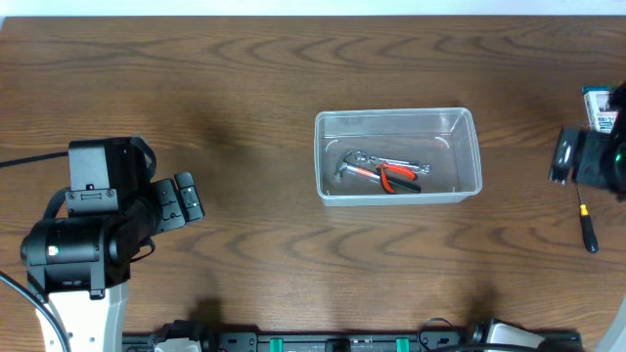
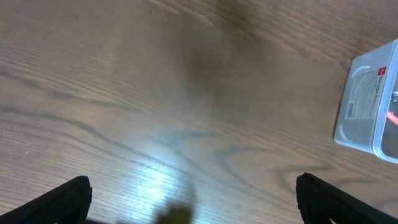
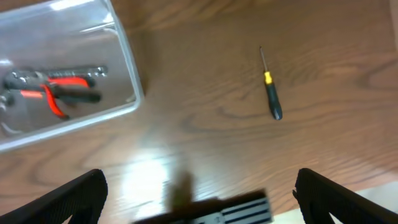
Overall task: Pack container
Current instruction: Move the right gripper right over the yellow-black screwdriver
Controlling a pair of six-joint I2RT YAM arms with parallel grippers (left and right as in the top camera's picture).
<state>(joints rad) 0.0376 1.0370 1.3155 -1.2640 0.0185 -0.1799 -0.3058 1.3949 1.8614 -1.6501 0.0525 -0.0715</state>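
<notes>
The clear plastic container (image 1: 391, 113) stands mid-table, holding red-and-black pliers (image 1: 397, 177) and a silver wrench (image 1: 372, 160). Well to its left my left gripper (image 1: 186, 200) hovers open over bare wood; in the left wrist view its fingers (image 2: 65, 200) are wide apart with nothing between them, and the container (image 2: 367, 93) shows at the right edge. At the table's right edge my right gripper (image 1: 562, 156) is open and empty, apart from the container (image 3: 127, 62). A black-and-yellow screwdriver (image 3: 270, 93) lies on the wood ahead of it.
A small blue-and-white box (image 1: 599, 106) sits at the far right edge behind the right arm. The screwdriver (image 1: 585, 223) lies just in front of that arm. The left arm's base fills the front left corner.
</notes>
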